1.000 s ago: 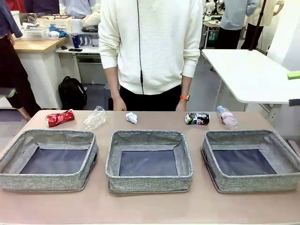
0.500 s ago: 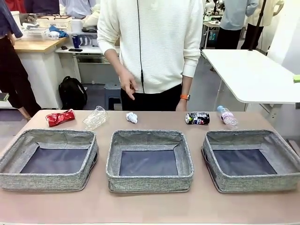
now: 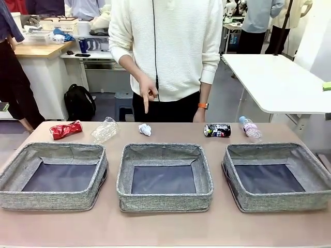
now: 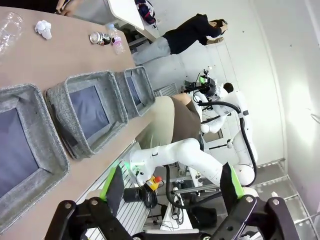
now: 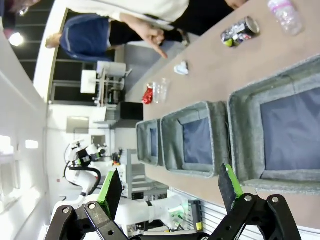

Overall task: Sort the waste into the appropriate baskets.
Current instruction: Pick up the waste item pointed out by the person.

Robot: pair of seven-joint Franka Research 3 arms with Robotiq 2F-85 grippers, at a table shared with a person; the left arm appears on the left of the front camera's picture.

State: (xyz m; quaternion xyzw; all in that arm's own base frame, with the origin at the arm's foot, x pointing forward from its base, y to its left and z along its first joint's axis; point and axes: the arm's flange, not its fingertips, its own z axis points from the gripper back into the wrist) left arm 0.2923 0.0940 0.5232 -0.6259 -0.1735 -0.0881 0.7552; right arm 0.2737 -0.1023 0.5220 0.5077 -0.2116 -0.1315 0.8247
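My left gripper [image 4: 171, 180] and right gripper [image 5: 169, 181] both hung wide open, holding nothing. The red can [image 3: 66, 129], clear plastic container [image 3: 105, 129], paper ball [image 3: 145, 129], dark can [image 3: 217, 130] and bottle [image 3: 250, 128] lay in a row beyond the three baskets [image 3: 164, 150]. The person's hand [image 3: 146, 92] pointed down at the paper ball.

White table [image 3: 279, 82], black backpack [image 3: 80, 102], seemingly grey floor [image 3: 230, 106]
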